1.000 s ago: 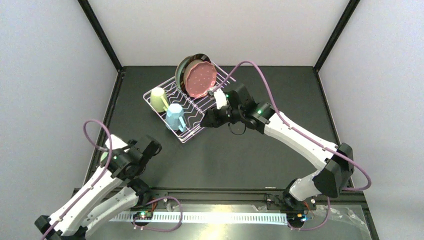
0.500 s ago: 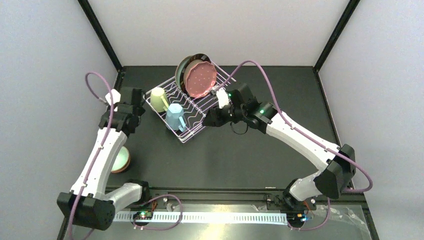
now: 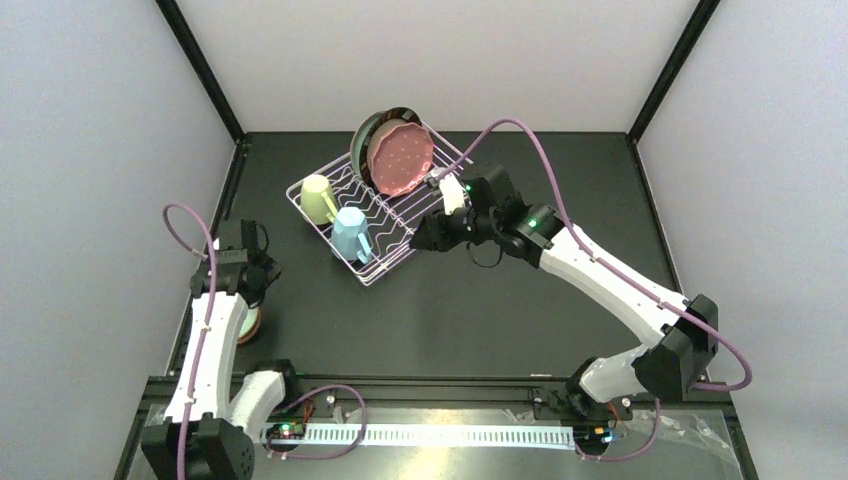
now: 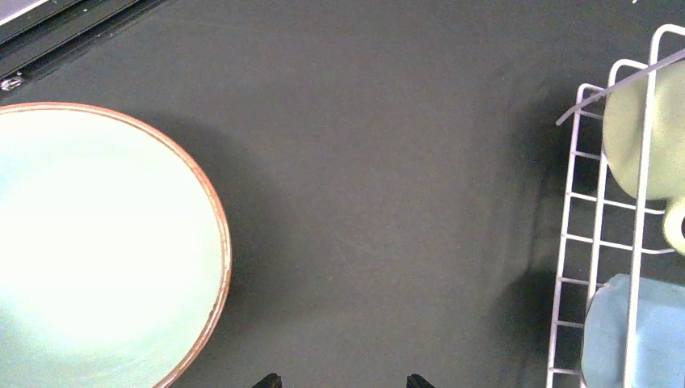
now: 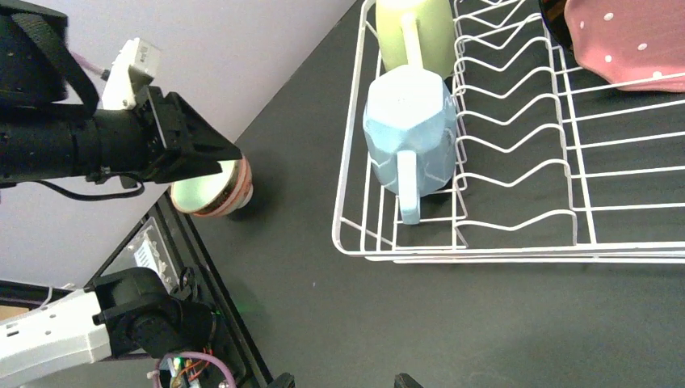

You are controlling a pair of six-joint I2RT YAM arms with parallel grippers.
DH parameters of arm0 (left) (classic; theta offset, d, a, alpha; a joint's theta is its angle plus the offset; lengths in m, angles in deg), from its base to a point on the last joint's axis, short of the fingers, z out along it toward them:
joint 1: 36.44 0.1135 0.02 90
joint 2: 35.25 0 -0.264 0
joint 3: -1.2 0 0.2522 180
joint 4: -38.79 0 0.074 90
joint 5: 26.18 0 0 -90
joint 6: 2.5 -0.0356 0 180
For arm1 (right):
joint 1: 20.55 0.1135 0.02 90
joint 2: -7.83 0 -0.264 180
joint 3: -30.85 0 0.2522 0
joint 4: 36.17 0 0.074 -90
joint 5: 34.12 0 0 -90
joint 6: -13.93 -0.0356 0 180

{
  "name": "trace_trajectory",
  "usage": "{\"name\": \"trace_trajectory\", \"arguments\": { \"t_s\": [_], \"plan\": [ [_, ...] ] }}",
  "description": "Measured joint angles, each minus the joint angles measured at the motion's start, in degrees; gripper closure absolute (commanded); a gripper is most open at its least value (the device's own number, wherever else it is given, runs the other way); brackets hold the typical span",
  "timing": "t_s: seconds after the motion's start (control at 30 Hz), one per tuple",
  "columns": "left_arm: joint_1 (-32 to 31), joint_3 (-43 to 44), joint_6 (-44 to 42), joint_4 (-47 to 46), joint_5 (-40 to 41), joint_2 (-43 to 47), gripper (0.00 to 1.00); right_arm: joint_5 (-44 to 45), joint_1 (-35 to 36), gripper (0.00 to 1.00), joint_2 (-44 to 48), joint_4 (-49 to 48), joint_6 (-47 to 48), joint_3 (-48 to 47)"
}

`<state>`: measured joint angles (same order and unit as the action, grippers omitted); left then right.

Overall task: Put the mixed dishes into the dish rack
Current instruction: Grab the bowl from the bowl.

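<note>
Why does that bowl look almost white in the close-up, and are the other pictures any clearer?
Left wrist view: the bowl is overexposed, its inside washed nearly white, casting a soft shadow rightwards on the table. Right wrist view: the light blue mug and dish rack wires look crisp. Top view: evenly lit, except a glaring light strip at the near edge.

A flat matte black tabletop (image 3: 480, 320) forms the work surface. Plain pale grey-lilac wall panels (image 3: 440, 60) enclose it at the back and on both sides. A slanted black frame post (image 3: 200, 70) stands at each rear corner. A black metal rail (image 3: 450, 383) runs along the near edge, with a white slotted strip (image 3: 460, 436) just in front of it. Lighting is even and diffuse.
</note>
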<state>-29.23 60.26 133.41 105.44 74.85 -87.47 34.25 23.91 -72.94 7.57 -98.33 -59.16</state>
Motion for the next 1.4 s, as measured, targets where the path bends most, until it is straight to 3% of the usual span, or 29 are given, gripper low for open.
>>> {"name": "trace_trajectory", "arguments": {
  "t_s": [0.63,1.4],
  "plan": [
    [5.38,0.02,-4.13,8.41,2.97,1.97,0.11,-3.21,-2.56,0.3,4.37,-2.82,0.5,7.96],
    [9.25,-1.97,-6.91,5.33,4.74,-2.93,0.11,-7.54,-6.82,0.3,4.96,-5.2,1.49,9.51]
  ]
}}
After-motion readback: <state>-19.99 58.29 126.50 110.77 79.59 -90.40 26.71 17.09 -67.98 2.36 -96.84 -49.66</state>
